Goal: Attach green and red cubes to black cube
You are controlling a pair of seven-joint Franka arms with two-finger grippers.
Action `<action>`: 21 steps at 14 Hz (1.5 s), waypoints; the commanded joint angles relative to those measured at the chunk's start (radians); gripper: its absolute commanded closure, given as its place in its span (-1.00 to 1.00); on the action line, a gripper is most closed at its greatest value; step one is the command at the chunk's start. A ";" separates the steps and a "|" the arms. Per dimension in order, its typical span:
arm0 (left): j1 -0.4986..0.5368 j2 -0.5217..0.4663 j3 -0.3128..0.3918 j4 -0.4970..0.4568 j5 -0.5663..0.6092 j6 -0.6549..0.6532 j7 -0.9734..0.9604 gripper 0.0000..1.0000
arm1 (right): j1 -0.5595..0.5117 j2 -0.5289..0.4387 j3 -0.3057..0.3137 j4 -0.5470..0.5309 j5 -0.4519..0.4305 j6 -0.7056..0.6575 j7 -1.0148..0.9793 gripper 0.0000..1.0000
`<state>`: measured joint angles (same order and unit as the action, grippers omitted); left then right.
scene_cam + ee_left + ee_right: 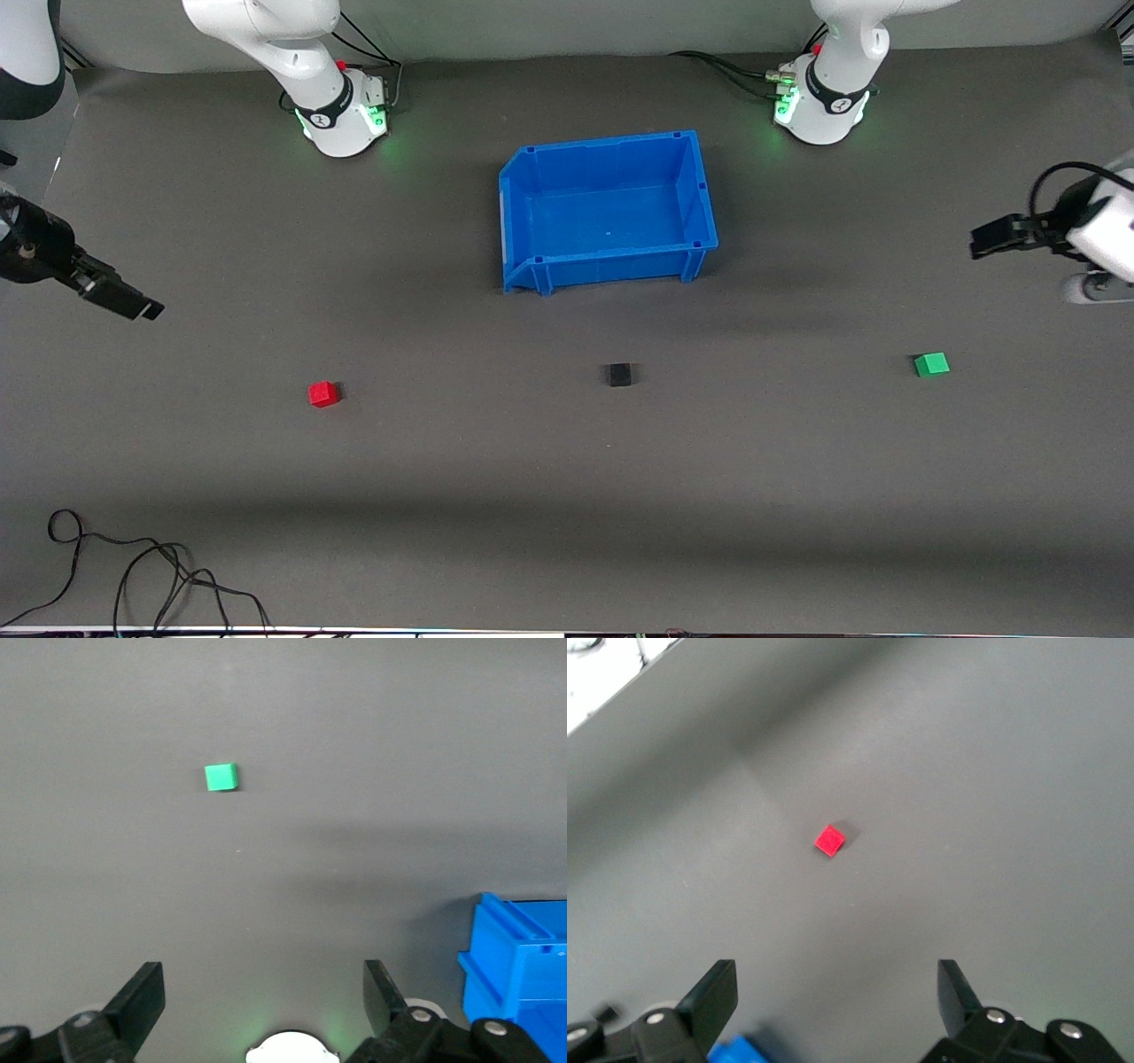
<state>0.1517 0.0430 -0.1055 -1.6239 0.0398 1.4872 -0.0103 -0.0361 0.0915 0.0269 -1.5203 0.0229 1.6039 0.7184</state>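
Note:
The black cube (pixel 619 375) lies on the dark mat, nearer the front camera than the blue bin. The red cube (pixel 323 393) lies toward the right arm's end of the table and shows in the right wrist view (pixel 829 841). The green cube (pixel 931 364) lies toward the left arm's end and shows in the left wrist view (pixel 221 777). My left gripper (pixel 988 239) is open and empty, up in the air at its end of the table. My right gripper (pixel 133 304) is open and empty, up in the air at its end.
A blue bin (pixel 700 190) stands empty mid-table between the arm bases; its corner shows in the left wrist view (pixel 518 974). A black cable (pixel 133 567) lies looped at the table's near edge toward the right arm's end.

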 commanded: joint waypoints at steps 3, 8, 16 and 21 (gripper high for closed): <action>0.126 0.063 -0.005 -0.017 0.008 0.059 0.078 -1.00 | 0.002 0.062 -0.002 0.049 0.081 -0.012 0.444 -1.00; 0.146 0.228 -0.003 -0.019 0.008 0.185 0.090 -1.00 | -0.018 0.134 -0.013 -0.043 0.190 0.011 0.549 -1.00; 0.150 0.422 -0.003 -0.063 0.080 0.433 0.090 -1.00 | -0.022 0.230 -0.019 -0.347 0.288 0.447 0.492 -1.00; 0.161 0.482 -0.005 -0.154 0.083 0.627 0.078 -1.00 | -0.025 0.408 -0.019 -0.342 0.371 0.655 0.302 -1.00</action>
<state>0.3037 0.5283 -0.1018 -1.7506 0.1067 2.0745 0.0672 -0.0604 0.4407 0.0072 -1.8790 0.3476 2.1903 1.0864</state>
